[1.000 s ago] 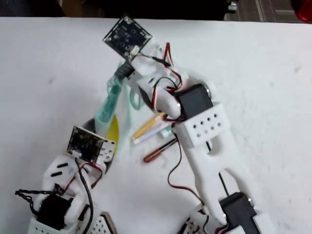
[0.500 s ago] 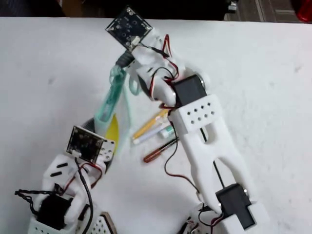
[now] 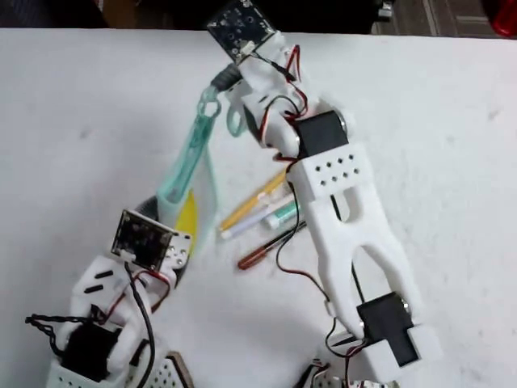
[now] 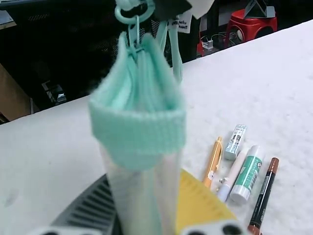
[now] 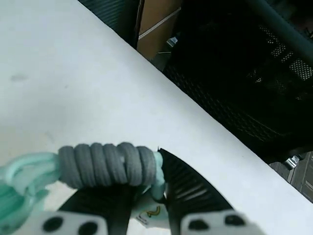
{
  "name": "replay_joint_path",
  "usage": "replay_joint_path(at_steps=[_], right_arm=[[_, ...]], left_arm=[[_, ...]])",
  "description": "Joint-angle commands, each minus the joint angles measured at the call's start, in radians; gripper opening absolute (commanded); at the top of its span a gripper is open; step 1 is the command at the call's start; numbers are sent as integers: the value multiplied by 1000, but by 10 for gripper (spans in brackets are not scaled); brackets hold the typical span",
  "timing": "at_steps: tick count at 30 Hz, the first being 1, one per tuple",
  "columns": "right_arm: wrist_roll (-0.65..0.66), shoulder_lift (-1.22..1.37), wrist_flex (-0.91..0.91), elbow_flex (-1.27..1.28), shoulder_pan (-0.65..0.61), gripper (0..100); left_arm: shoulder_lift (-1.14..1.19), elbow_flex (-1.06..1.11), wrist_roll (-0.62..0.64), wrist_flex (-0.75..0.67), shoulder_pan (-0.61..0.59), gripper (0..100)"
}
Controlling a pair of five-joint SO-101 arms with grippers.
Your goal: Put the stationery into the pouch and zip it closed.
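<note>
The white tabletop (image 3: 452, 121) carries everything. The right arm runs from the lower right of the high view up to the top centre. There its tool (image 3: 229, 79) is closed on the pouch (image 3: 187, 162) by the grey cord (image 5: 107, 164) wound at its teal ring end. The left arm sits at the lower left. Its tool (image 3: 171, 212) appears clamped on the pouch's other end, the clear body passing between a black jaw and a yellow one. The pouch hangs stretched between the two, slanting from upper centre down to centre left.

The stationery lies on the tabletop just right of the pouch and none of it is inside: a glue stick (image 3: 283, 214), a brown marker (image 3: 262, 252), a yellow pen (image 3: 254, 200) and a few smaller pieces.

My judgement is that the step in hand is readying the pouch, probably drawing the zip open, though I cannot tell how far the mouth gapes. The next move calls for a clearly open mouth. One tool must then let go to fetch the pens while the other keeps the pouch steady.
</note>
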Motion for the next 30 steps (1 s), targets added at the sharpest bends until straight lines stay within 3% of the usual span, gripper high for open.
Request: replay_joint_path(at_steps=[1, 11, 15, 22, 30], right_arm=[[-15, -7, -51, -18, 47, 17], [-15, 87, 2, -127, 45, 17], [-17, 71, 150, -186, 18, 38], [-8, -59, 394, -187, 21, 317], [69, -163, 808, -183, 19, 270]], left_arm=[[8, 5, -15, -3, 4, 21], [8, 5, -15, -3, 2, 21], [8, 5, -15, -9, -31, 21], [8, 2, -11, -9, -39, 21], [8, 2, -8, -11, -39, 21]])
